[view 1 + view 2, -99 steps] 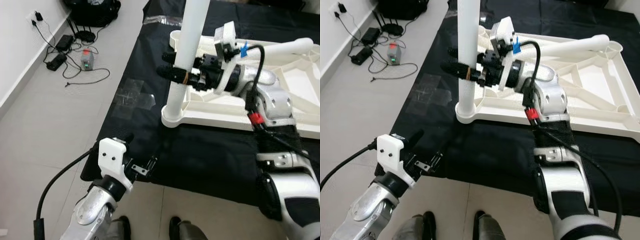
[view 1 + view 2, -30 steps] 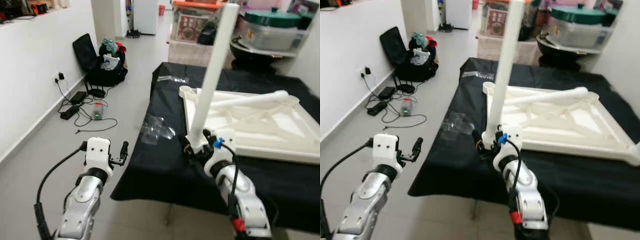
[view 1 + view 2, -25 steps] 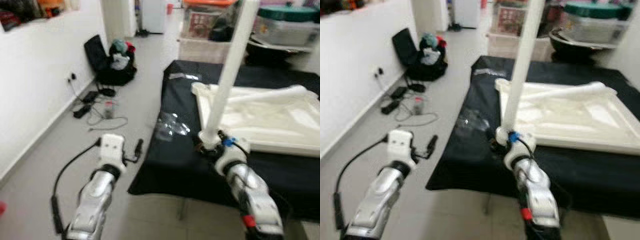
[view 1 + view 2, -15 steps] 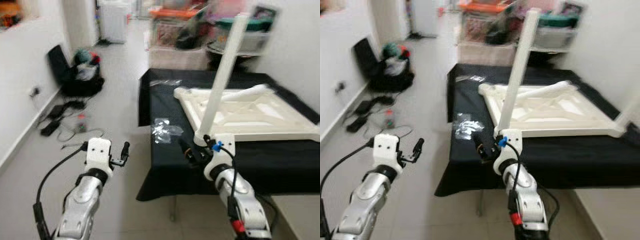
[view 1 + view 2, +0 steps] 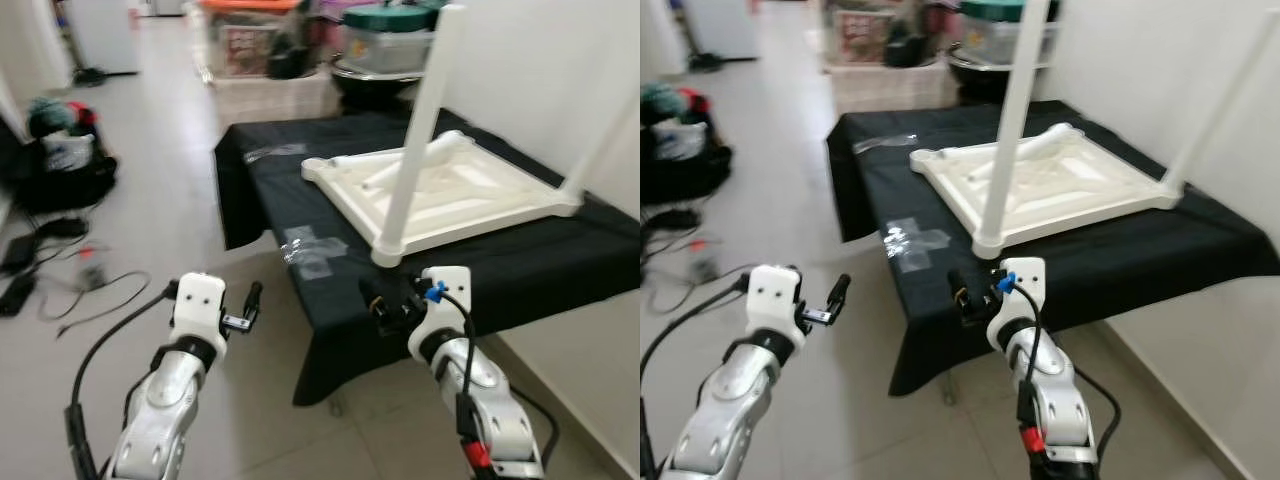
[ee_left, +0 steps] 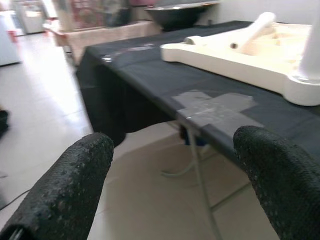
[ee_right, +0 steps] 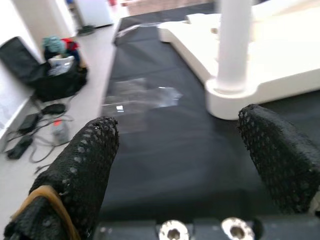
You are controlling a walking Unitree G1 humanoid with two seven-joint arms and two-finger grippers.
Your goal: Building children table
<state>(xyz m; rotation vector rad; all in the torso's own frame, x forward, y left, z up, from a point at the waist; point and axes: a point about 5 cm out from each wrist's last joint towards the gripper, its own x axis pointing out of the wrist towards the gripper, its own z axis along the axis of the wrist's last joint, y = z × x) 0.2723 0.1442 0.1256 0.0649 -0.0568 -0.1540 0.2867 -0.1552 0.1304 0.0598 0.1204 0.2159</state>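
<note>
The white children's table (image 5: 470, 195) lies upside down on a black-cloth-covered table (image 5: 520, 265). One white leg (image 5: 415, 130) stands upright in its near corner, a second leg (image 5: 1222, 105) rises at the right corner, and a third lies across the frame (image 5: 425, 158). My right gripper (image 5: 378, 305) hovers open over the cloth, in front of the near leg, holding nothing; the right wrist view shows that leg's base (image 7: 232, 75) beyond the right gripper (image 7: 177, 125). My left gripper (image 5: 250, 303) is open over the floor, left of the table, and the left gripper (image 6: 175, 142) is empty.
Clear plastic (image 5: 310, 248) lies on the cloth near the front corner. Storage bins and a pot (image 5: 385, 45) stand behind the table, and a wall runs along the right. A dark bag (image 5: 60, 150) and cables (image 5: 60, 285) lie on the tiled floor at left.
My right gripper has let go of the upright leg and drawn back from it. The camera has pulled away and swung, so the table now sits farther off.
</note>
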